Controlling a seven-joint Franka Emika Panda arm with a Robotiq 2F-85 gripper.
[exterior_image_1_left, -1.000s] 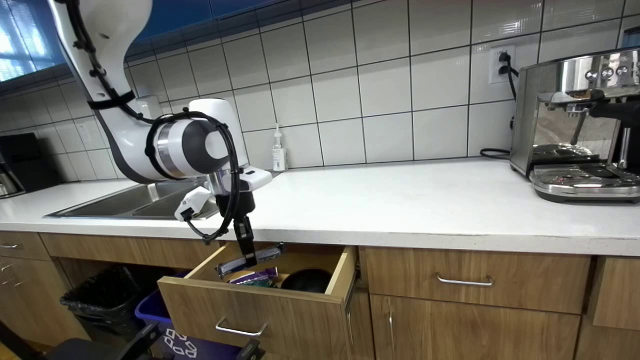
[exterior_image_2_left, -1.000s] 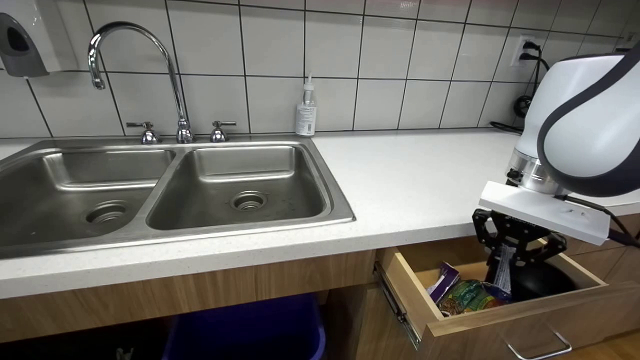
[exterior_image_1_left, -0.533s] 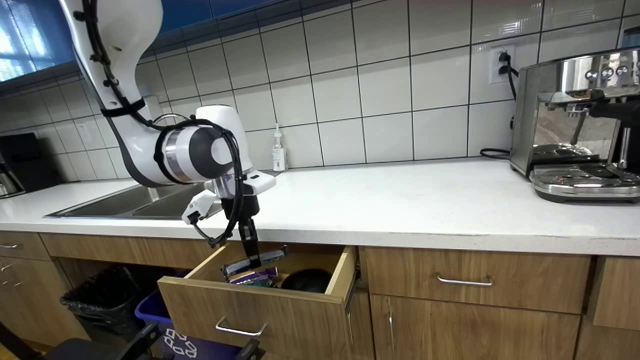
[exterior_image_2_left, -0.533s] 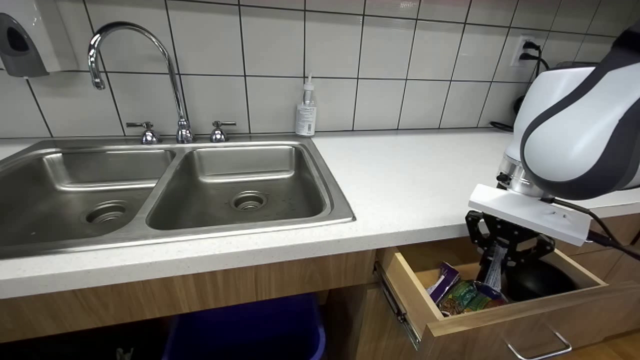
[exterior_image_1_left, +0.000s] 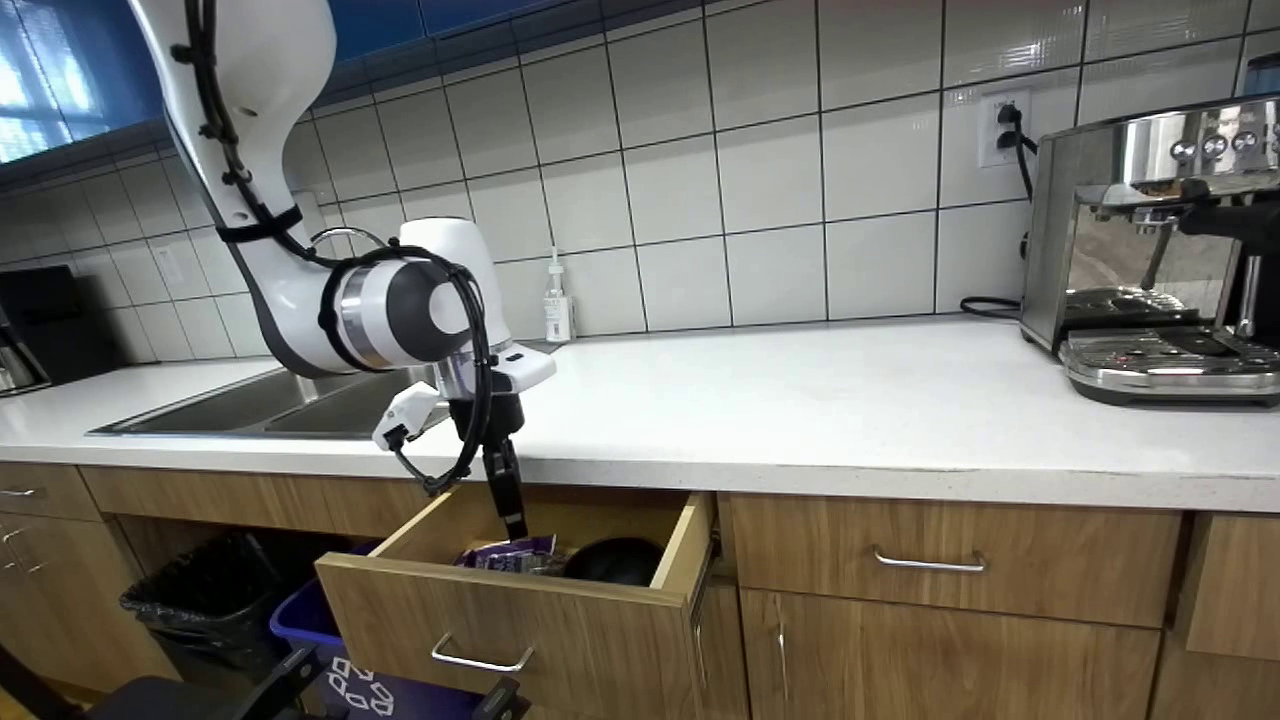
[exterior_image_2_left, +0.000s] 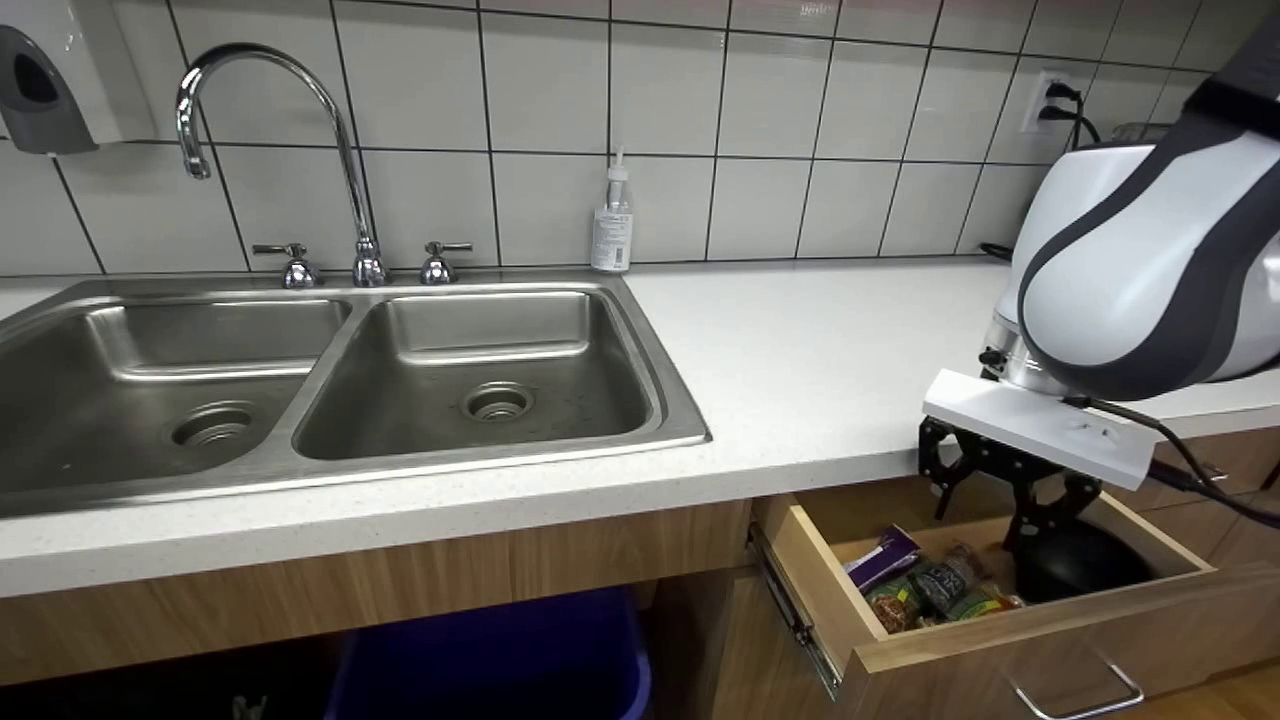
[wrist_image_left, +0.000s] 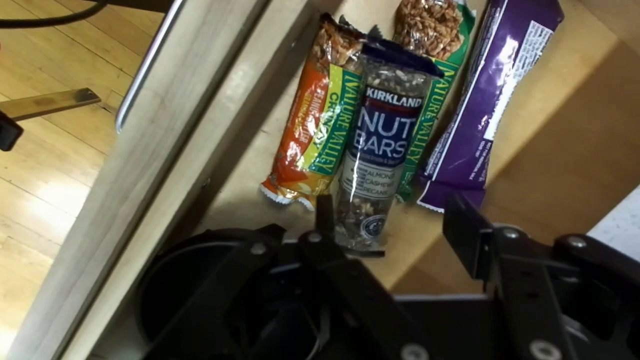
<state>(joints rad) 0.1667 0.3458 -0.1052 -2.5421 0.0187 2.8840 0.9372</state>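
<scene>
A Kirkland nut bar (wrist_image_left: 377, 145) lies unheld in the pulled-out drawer (exterior_image_1_left: 560, 620), overlapping two Nature Valley bars (wrist_image_left: 320, 130), left of the black bowl (exterior_image_2_left: 1075, 560); the gripper (wrist_image_left: 392, 225) hangs near the nut bar, jaws apart: letting go looks done, lifting clear of the drawer not yet

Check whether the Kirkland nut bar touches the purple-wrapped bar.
Apart. In the wrist view, the green Nature Valley bar shows between the Kirkland nut bar and the purple-wrapped bar all along their facing sides.
</scene>
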